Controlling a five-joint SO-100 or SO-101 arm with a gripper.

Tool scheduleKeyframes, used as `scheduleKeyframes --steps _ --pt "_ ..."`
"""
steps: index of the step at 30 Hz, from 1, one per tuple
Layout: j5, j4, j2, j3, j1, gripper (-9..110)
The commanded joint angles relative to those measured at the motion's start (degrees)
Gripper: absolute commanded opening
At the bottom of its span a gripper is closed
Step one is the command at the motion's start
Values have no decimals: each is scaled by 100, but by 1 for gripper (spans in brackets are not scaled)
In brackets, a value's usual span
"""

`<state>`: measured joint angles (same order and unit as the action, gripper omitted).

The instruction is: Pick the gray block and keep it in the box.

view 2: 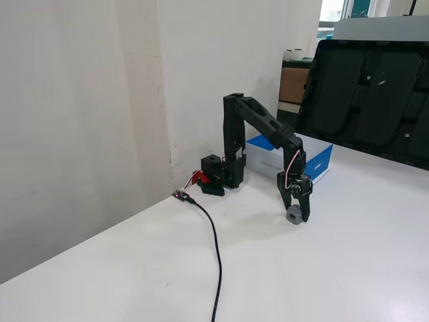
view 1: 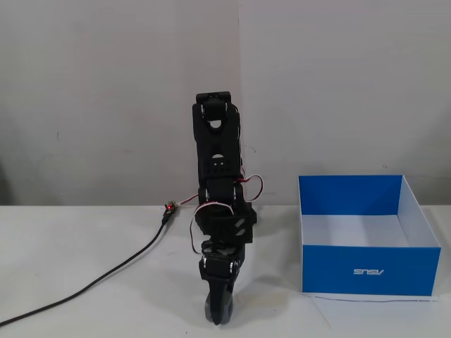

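Claw point(view 2: 295, 216): black, two-fingered, lowered to the white counter point(view 2: 348, 268) and narrowed about the gray block point(view 2: 293, 217), evidently for a grasp ahead of lifting; full contact could not be confirmed.

Gray block point(view 1: 213, 310): small, dark, matte, round-cornered; found between the claw's fingers, resting on the counter, largely hidden in one fixed view.

Box point(view 1: 368, 270): stiff cardboard, blue and white both outside and inside, open-topped; set well apart from the claw, right in that view, to receive the block.

Cable point(view 1: 91, 284): black, flexible, trailed away from the claw.
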<state>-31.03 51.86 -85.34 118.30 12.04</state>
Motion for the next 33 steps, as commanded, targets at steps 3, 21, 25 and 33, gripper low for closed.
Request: scheduleKeyframes --steps 3,21,25,33 --pt "62 -114 -79 -413 62 10" --pt "791 1688 -1002 -2417 536 7" --pt "1116 2294 -1274 -3129 993 7" --pt "1582 2874 -2039 -3621 2637 8"
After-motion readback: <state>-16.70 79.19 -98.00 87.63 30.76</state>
